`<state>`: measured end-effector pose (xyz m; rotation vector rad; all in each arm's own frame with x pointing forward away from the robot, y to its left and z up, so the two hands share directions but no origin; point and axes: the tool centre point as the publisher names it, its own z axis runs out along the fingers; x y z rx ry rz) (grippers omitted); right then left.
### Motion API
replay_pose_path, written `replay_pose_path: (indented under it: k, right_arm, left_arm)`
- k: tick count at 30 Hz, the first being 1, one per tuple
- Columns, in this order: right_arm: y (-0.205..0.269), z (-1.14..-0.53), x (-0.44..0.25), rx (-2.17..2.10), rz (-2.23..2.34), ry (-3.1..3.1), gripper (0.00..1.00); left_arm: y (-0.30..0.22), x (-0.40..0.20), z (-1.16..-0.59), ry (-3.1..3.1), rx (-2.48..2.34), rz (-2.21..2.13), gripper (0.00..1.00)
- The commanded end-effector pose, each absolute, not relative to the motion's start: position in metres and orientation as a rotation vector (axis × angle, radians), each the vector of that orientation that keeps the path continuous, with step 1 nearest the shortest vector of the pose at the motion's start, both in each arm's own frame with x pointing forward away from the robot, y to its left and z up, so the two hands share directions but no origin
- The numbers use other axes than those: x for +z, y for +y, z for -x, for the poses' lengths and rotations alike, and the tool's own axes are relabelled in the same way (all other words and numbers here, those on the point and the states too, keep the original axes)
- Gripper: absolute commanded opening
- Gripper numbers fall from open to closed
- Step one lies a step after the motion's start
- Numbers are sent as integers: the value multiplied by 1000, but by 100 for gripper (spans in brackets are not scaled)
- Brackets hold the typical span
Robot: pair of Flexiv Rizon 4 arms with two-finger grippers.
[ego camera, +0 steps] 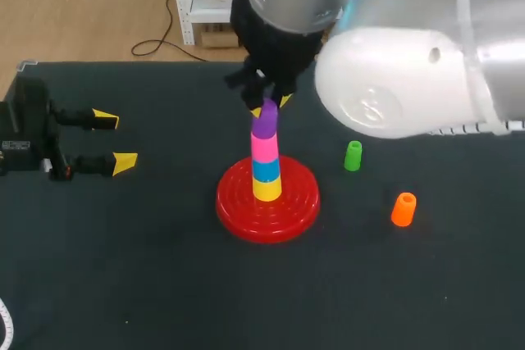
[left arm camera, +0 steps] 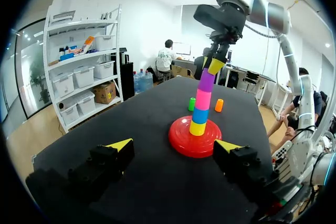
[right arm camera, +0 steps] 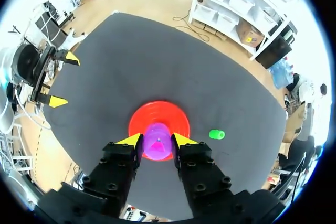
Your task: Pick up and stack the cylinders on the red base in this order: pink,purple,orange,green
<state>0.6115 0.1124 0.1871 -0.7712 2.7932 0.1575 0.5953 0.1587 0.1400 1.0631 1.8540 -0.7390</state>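
On the red base stands a column of yellow, blue and pink cylinders. The purple cylinder tops it, leaning slightly. My right gripper comes down from above and is shut on the purple cylinder, one yellow tip on either side. The green cylinder and orange cylinder stand on the table to the right of the base. My left gripper rests open at the table's left, pointing toward the base, with nothing between its fingers.
The dark table top stretches all around the base. My right arm's large white body hangs over the back right of the table, above the green cylinder's area.
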Motion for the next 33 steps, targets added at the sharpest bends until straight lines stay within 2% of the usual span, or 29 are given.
replay_pose_path:
  k: [1,23,24,25,26,33]
  right_arm:
    - [118,-616,183,136,791,2819,0]
    - [110,-604,151,70,828,2854,0]
    - [111,-604,156,86,822,2845,33]
    - [111,-604,158,91,823,2836,47]
    - [111,-604,162,111,819,2823,100]
    - [103,-602,199,186,749,2756,100]
  left_arm:
    - [158,137,-595,1845,-734,-1057,100]
    - [158,137,-595,1845,-734,-1057,100]
    - [158,137,-595,1845,-734,-1057,100]
    - [158,137,-595,1845,-734,-1057,100]
    - [158,137,-595,1845,-734,-1057,100]
    - [158,137,-595,1845,-734,-1057,100]
